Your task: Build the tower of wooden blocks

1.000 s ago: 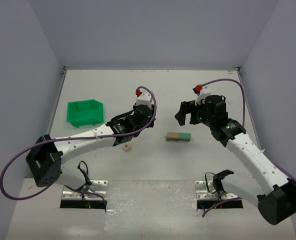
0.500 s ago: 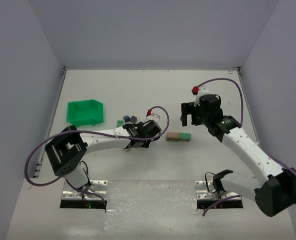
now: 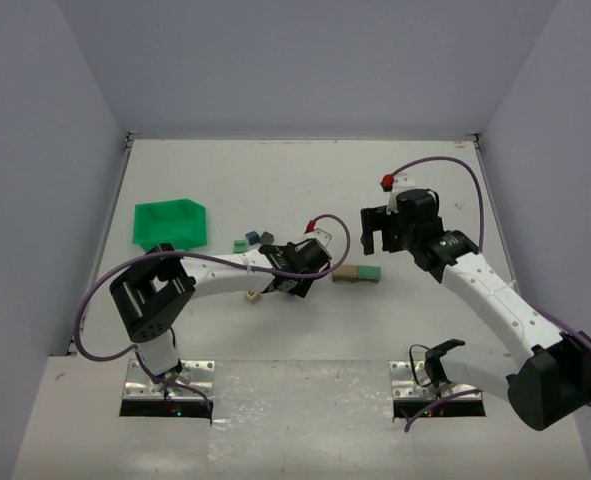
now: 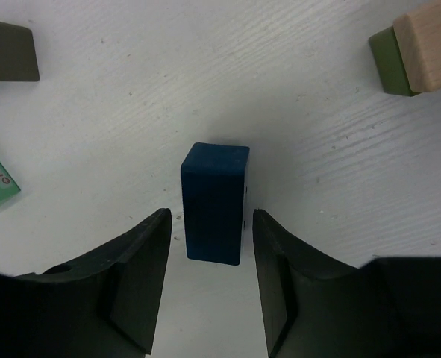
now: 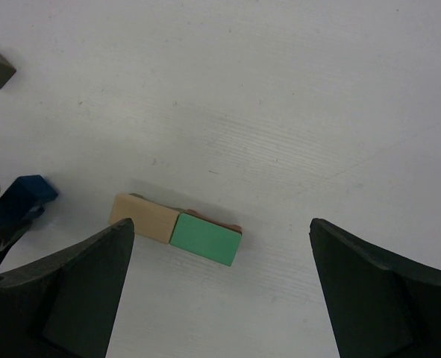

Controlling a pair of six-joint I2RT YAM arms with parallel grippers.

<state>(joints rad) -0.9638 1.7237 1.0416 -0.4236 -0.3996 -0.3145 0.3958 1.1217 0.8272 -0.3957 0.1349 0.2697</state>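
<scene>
left pincer point(image 4: 211, 224) straddles a blue block point(image 4: 214, 195), jaws apart; right pincer point(image 3: 377, 235) gapes empty. wood block tower point(image 3: 357, 272) is just a low base.

Green open-topped plastic bin point(image 3: 171, 238) on white tabletop point(image 3: 275, 180), pale grey walls point(image 3: 305, 60) on three sides.
Stands upright on the left, close to the left wall; two shiny metal plates point(image 3: 197, 372) fixed along near edge, left and right.
</scene>
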